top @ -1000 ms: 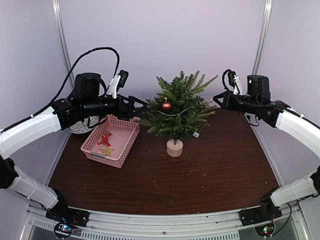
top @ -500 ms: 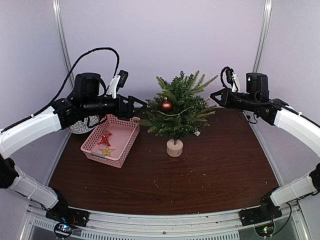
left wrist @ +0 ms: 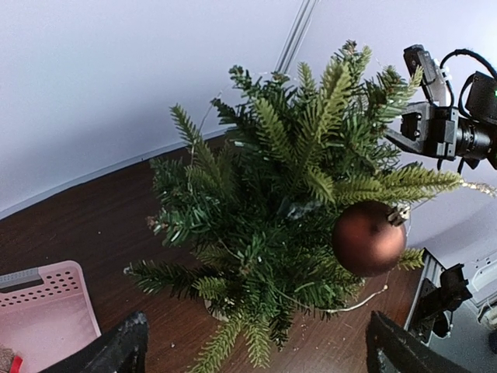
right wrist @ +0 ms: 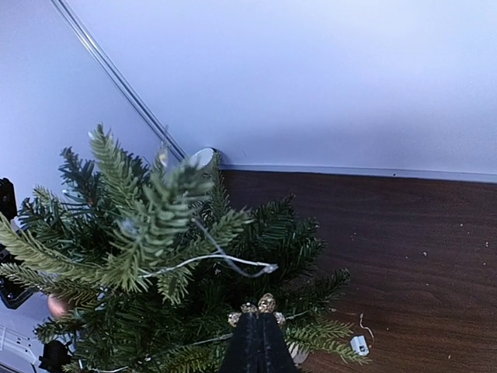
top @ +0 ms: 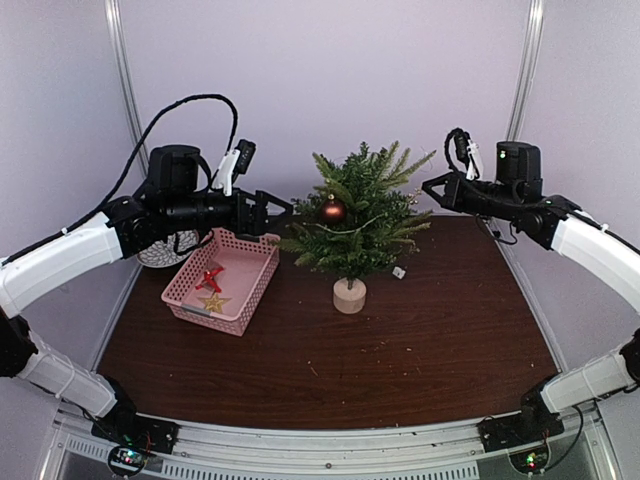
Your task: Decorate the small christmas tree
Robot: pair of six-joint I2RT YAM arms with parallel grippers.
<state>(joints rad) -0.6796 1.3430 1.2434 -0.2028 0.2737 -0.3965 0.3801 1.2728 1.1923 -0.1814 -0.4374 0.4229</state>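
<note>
The small christmas tree (top: 355, 215) stands upright on its pale stump (top: 349, 296) at mid-table. A brown ball ornament (top: 332, 209) (left wrist: 369, 237) hangs on its left side, and a thin white wire (right wrist: 225, 260) is draped over the branches. My left gripper (top: 281, 209) (left wrist: 256, 365) is open just left of the tree with nothing between its fingers (left wrist: 120, 351). Level with the tree's top on its right, my right gripper (top: 430, 187) (right wrist: 260, 317) is shut on a small gold glittery ornament (right wrist: 264, 305).
A pink basket (top: 250, 295) left of the tree holds a red star (top: 209, 277) and a gold star (top: 213, 301). A small white box (top: 398, 271) (right wrist: 359, 345) on the wire lies by the stump. Walls stand close behind and to both sides.
My right gripper has risen slightly beside the tree top, still shut. The small white box has shifted a little to the right. The left arm has not moved.
</note>
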